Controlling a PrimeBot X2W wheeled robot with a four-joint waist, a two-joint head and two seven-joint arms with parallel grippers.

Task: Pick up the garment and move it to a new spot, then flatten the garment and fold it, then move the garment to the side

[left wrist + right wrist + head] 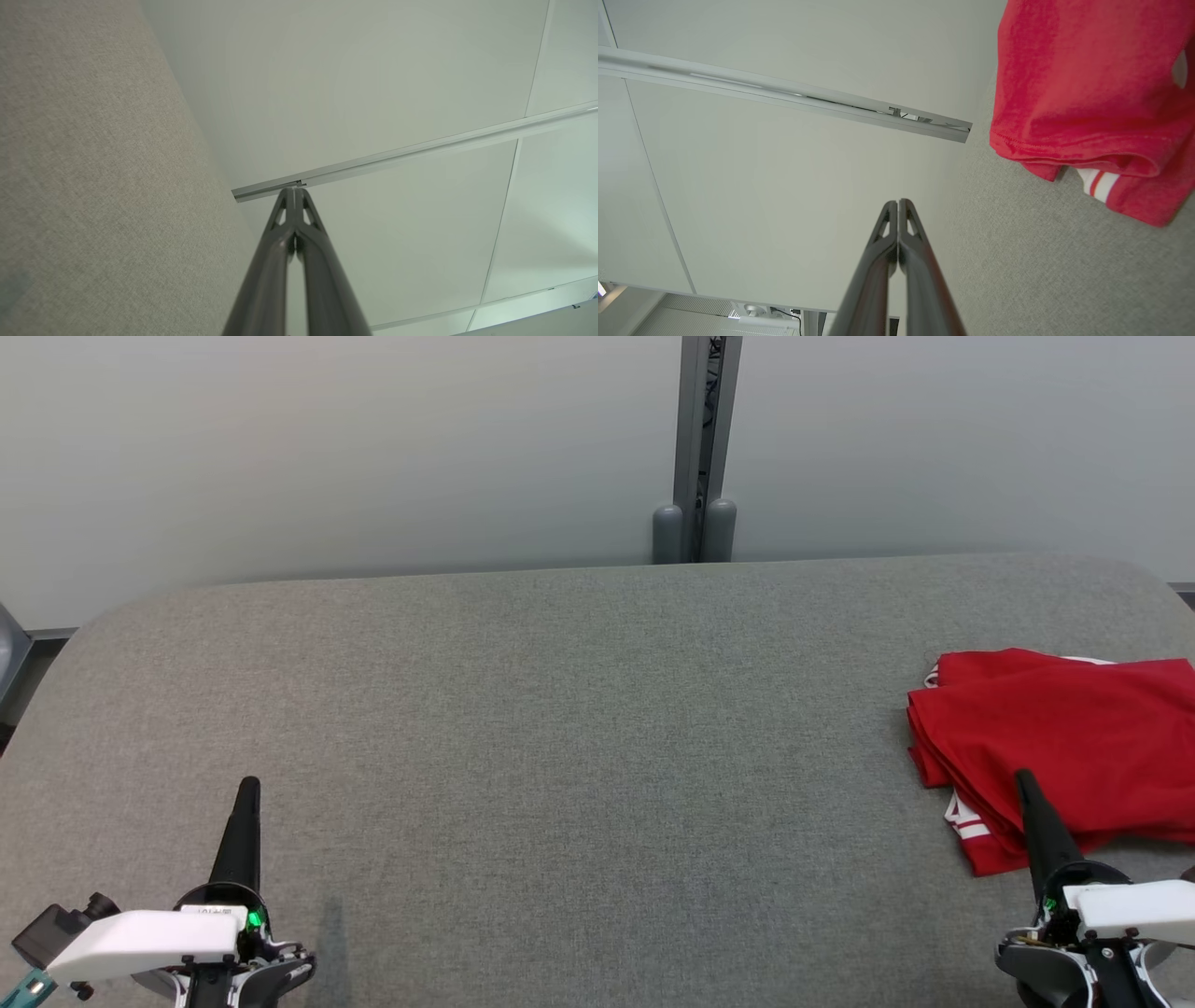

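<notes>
The garment is red with white striped trim, folded into a compact stack at the right end of the grey fabric surface; the picture's right edge cuts it off. In the right wrist view the garment lies at the upper right. My right gripper is shut and empty, its tip in front of the stack's near edge, and the right wrist view has its fingers pressed together. At the lower left my left gripper is shut with nothing in it, far from the garment. Its fingers meet at the tip in the left wrist view.
A pale partition wall rises behind the surface, with a grey post at its seam. The surface has rounded far corners and ends close to the wall. A dark gap shows past its left edge.
</notes>
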